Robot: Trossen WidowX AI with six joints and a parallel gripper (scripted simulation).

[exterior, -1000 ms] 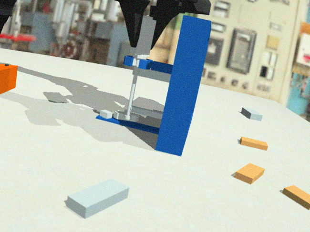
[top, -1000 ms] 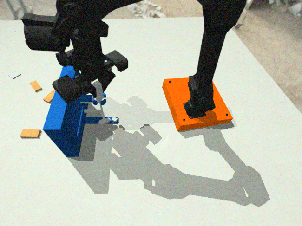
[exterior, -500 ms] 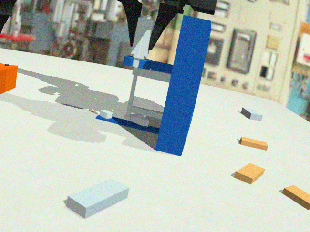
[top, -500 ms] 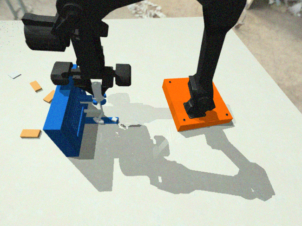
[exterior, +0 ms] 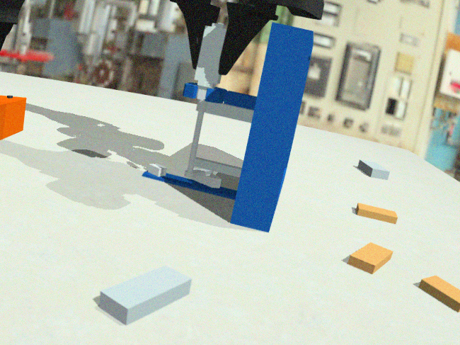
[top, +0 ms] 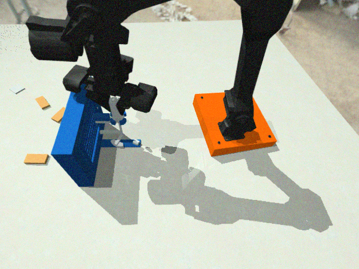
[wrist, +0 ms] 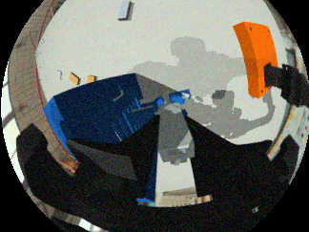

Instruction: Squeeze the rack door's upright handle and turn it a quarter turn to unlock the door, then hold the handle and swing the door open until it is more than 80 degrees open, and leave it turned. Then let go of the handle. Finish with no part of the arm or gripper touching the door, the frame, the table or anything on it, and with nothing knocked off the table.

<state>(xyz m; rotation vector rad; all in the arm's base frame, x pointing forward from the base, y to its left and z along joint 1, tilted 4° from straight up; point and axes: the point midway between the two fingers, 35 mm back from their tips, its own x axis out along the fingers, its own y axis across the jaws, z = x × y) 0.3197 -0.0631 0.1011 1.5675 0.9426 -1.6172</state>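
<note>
My gripper (top: 116,109) (exterior: 209,70) (wrist: 172,118) is shut on the grey upright handle (top: 113,101) (exterior: 211,51) (wrist: 175,133). The rod (top: 120,128) (exterior: 196,137) runs down from it to a grey foot (top: 118,143) (exterior: 207,178). The foot points back toward the blue rack (top: 67,119) (exterior: 274,129) (wrist: 95,103), apart from the small pale block (top: 136,142) (exterior: 156,169) on the lower blue arm. The door's grey bars (top: 110,134) (exterior: 219,165) lie close to the blue arms, so the door looks shut or nearly so. Its exact angle is hard to tell.
Orange blocks (top: 42,101) (top: 36,158) (exterior: 376,213) (exterior: 370,257) and a pale block (top: 17,89) (exterior: 373,169) lie behind the rack. A larger pale block (exterior: 146,295) (wrist: 125,10) lies beside it. My arm stands on the orange base (top: 206,119) (exterior: 13,116) (wrist: 253,55).
</note>
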